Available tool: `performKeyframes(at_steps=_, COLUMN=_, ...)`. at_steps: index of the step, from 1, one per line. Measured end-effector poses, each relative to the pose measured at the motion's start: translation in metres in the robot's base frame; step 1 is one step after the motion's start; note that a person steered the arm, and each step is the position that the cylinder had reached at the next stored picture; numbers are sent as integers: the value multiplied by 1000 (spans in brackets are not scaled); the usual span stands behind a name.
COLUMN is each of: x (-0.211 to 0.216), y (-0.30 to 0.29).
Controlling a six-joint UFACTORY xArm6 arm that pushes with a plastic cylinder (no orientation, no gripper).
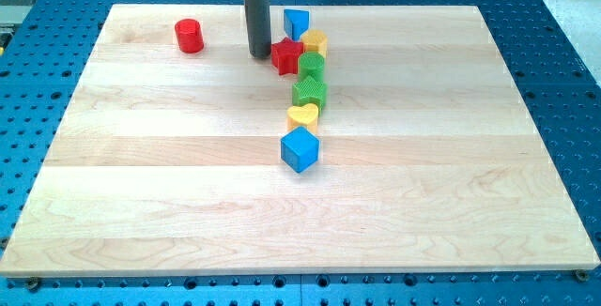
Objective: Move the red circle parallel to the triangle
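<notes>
Red circle (189, 36) left of my tip (259, 55).

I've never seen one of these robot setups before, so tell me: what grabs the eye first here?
Probably the dark rod coming down from the view's top, my tip resting on the wooden board just left of a red star block. From there a crooked line of blocks runs down to a blue cube near the middle. A red cylinder stands alone toward the view's top left.
</notes>
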State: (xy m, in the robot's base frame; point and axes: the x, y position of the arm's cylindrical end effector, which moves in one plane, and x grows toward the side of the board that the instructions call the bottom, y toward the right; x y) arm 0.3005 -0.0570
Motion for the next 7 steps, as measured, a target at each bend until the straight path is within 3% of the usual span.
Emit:
performKeyframes(at_steps=4, x=-3, y=-60)
performKeyframes(at_steps=7, x=-26, y=-145)
